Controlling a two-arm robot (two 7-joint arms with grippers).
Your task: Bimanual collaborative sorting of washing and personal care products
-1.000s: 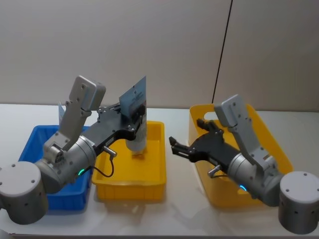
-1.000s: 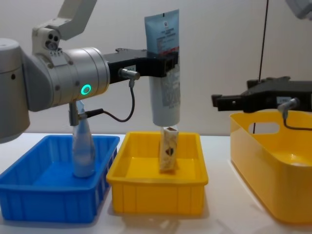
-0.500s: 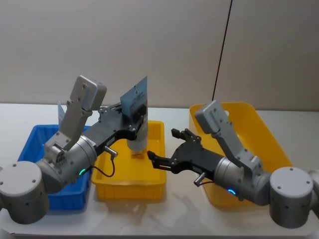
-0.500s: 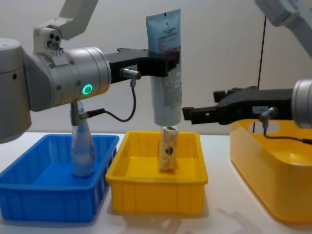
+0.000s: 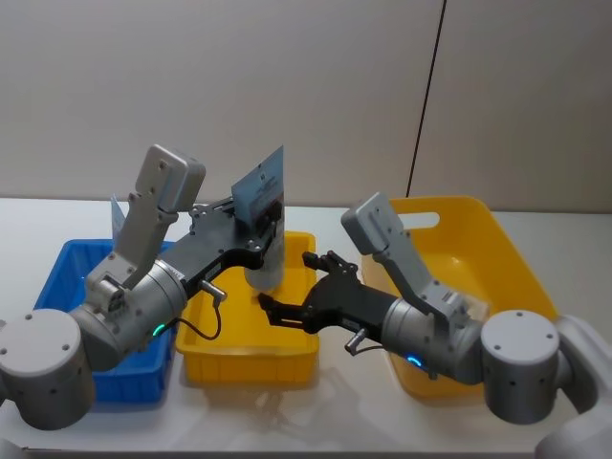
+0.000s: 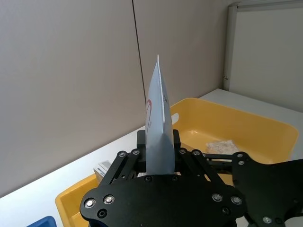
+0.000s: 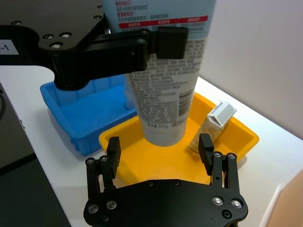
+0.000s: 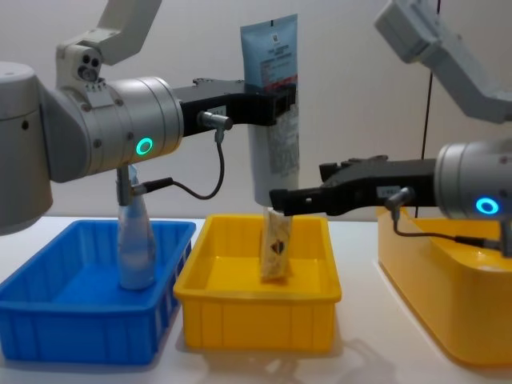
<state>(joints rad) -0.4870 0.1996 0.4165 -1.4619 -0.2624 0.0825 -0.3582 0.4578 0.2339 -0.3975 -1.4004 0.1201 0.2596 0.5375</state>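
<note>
Now my left gripper point(image 8: 284, 104) has its jaws clamped on the tall pale-blue tube point(image 8: 274, 120), holding it upright, crimped end up, above the small yellow bin point(image 8: 256, 316). My right gripper point(image 7: 161, 144) reaches in from the right with its jaws spread wide, level with the tube's lower end and just short of it, one finger point(image 7: 114, 150) to either side. A cream packet point(image 8: 277, 245) stands on end inside the small yellow bin, right below the tube. A pale bottle point(image 8: 136, 248) stands upright in the blue bin point(image 8: 80, 324) on the counter point(image 8: 360, 356). The big yellow tub point(image 5: 497, 277) sits to my right.
</note>
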